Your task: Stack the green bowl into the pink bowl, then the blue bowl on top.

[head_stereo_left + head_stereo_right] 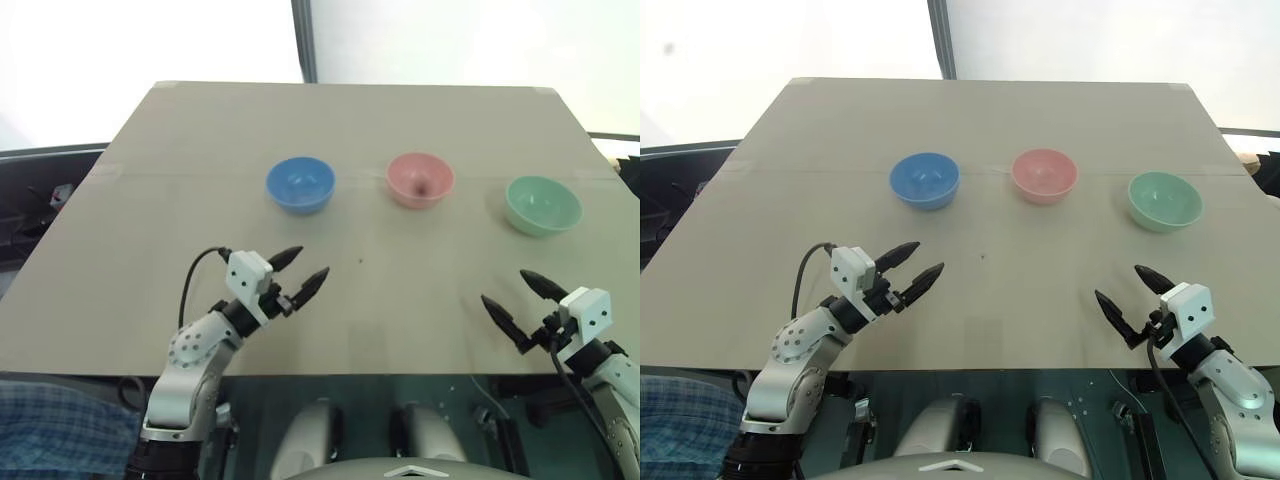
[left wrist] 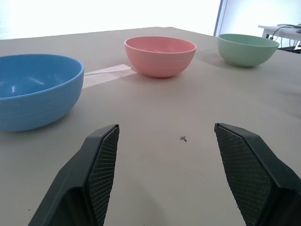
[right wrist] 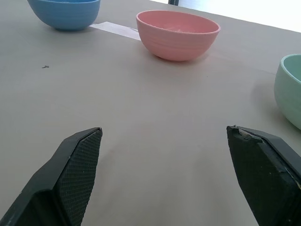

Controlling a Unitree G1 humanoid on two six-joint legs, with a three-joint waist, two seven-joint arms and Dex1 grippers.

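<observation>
three small bowls stand upright in a row across the far half of a tan table (image 1: 330, 300): the blue bowl (image 1: 300, 185) on the robot's left, the pink bowl (image 1: 420, 180) in the middle and the green bowl (image 1: 543, 205) on the right, each well apart from its neighbour and none stacked. a pale strip of tape (image 2: 107, 74) runs across the tabletop along the line of the bowls, passing between the blue and the pink one.

the left gripper (image 1: 300, 272) hangs over the near part of the table with its two black fingers spread wide and nothing between them, pointing forward and toward the middle. the blue bowl lies just beyond and a little to the left of its tips, near but not touching; in the left wrist view the bowl sits off to one side of the open fingers, with the pink and green bowls farther along.

the right gripper (image 1: 520, 300) hovers near the table's front edge, also spread wide and empty, angled forward and to the left. the green bowl lies beyond it, clear of the fingertips; the pink bowl stands farther off, toward the middle. a tiny dark speck (image 1: 360, 263) marks the bare table between the two arms.
</observation>
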